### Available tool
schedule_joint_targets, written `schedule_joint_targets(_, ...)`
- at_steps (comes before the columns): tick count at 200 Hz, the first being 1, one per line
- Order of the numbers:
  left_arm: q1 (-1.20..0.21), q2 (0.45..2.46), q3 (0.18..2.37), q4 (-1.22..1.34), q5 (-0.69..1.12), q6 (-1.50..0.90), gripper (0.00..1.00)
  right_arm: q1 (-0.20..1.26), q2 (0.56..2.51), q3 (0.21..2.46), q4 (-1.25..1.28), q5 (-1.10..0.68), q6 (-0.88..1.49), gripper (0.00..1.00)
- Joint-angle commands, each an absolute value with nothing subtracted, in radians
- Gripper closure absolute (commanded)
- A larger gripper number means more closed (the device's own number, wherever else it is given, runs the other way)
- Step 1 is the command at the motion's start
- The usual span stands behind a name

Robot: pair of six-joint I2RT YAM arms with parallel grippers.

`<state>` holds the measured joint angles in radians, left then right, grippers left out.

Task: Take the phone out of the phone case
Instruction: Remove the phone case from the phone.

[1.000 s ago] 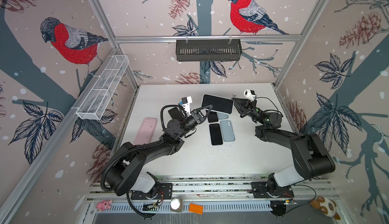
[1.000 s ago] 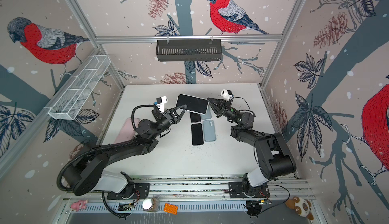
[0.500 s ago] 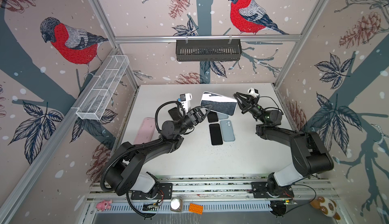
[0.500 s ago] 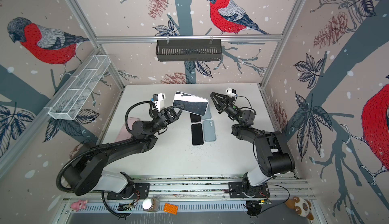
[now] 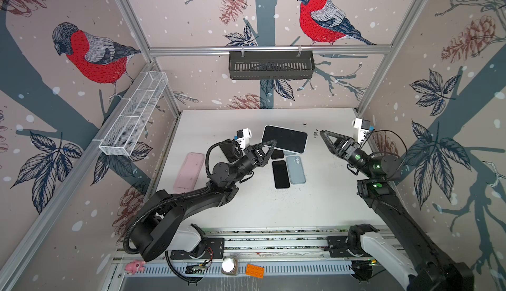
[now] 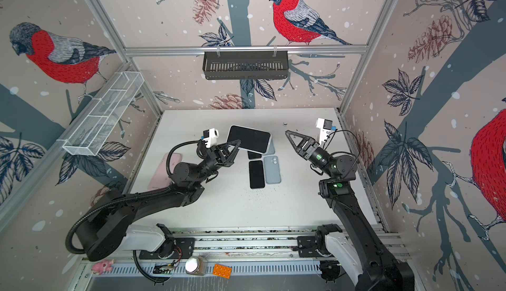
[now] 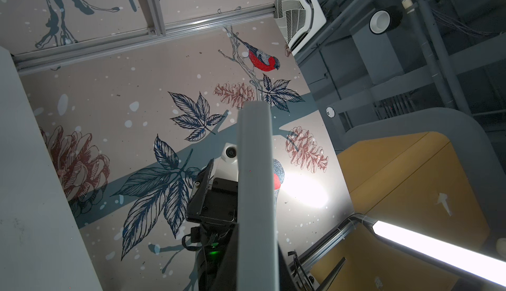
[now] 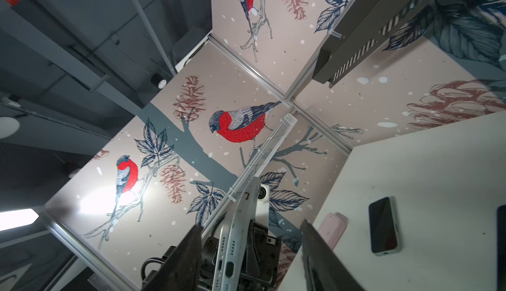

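The walls [image 5: 191, 16] are pale beige-pink with white dots; printed on them are birds with red breast and grey back, brown-red pine cones, dark blue leaves and grey-blue branches. The table [image 5: 273, 210] is white. The big phone [image 5: 284, 138] has a black front and a white rim. There is a pink case [image 5: 189, 170], a light blue case [image 5: 295, 169] and a black small phone [image 5: 280, 174]. The hanging basket [image 5: 271, 64] is black.

I'm looking into a lab robot cell: aluminium frame [image 5: 269, 48], printed wall panels [image 5: 191, 16], white table [image 5: 315, 207], base rail [image 5: 273, 244].
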<state>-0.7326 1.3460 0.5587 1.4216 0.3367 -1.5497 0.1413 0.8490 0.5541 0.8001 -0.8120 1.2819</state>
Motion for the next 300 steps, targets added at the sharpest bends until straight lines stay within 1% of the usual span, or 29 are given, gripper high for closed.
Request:
schedule_joint_targets(1,-0.756,1.328,0.559,1.415,0.278,-1.592,1.0,0.141,0.839,0.506,0.691,-0.856,1.222,0.42)
schedule_joint_targets(21,-0.771,1.333,0.571,1.406,0.283,-1.593,1.0,0.145,0.838,0.433,0.903,-0.884,1.35,0.42)
schedule_joint_targets(35,-0.775,1.332,0.57,1.384,0.281,-1.587,1.0,0.158,0.825,0.422,0.944,-0.891,1.376,0.42)
schedule_joint_targets(52,-0.776,1.326,0.556,1.374,0.27,-1.586,1.0,0.181,0.791,0.425,0.922,-0.891,1.357,0.42)
schedule_joint_targets(82,-0.779,1.325,0.537,1.393,0.267,-1.586,1.0,0.227,0.749,0.451,0.81,-0.872,1.287,0.42)
schedule_joint_targets(149,-0.786,1.324,0.517,1.425,0.271,-1.586,1.0,0.314,0.799,0.434,0.84,-0.826,1.276,0.48)
schedule_joint_targets(221,-0.786,1.324,0.502,1.474,0.27,-1.586,1.0,0.322,0.808,0.417,0.832,-0.807,1.267,0.55)
schedule_joint_targets(300,-0.787,1.323,0.509,1.464,0.279,-1.573,1.0,0.326,0.813,0.414,0.846,-0.807,1.27,0.55)
